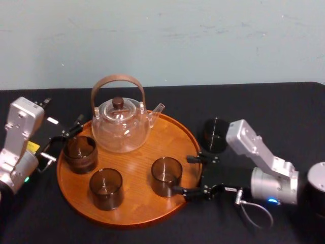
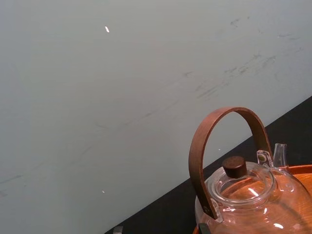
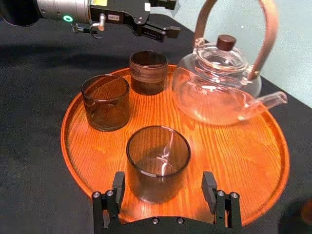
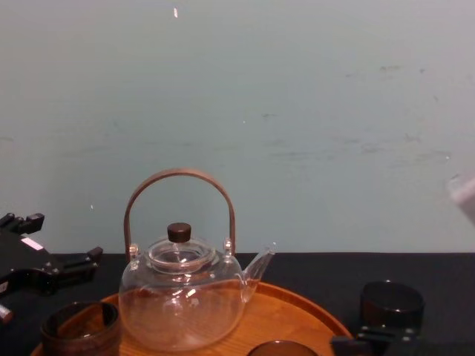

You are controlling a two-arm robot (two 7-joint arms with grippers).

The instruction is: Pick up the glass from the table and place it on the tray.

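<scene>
The round wooden tray (image 1: 175,132) holds a glass teapot (image 1: 121,127) and three smoky glasses. The front right glass (image 1: 166,175) stands on the tray near its right rim. My right gripper (image 1: 183,174) is open, its fingertips on either side of that glass (image 3: 157,163), and in the right wrist view both fingers (image 3: 209,187) are apart from it. Another dark glass (image 1: 215,134) stands on the black table right of the tray. My left gripper (image 1: 61,142) is open beside the back left glass (image 1: 79,152), at the tray's left rim.
A third glass (image 1: 106,188) sits at the tray's front left. The teapot's tall wooden handle (image 2: 224,146) rises at the back of the tray. The black table (image 1: 274,107) ends at a pale wall. A loose cable loop (image 1: 256,213) hangs under my right wrist.
</scene>
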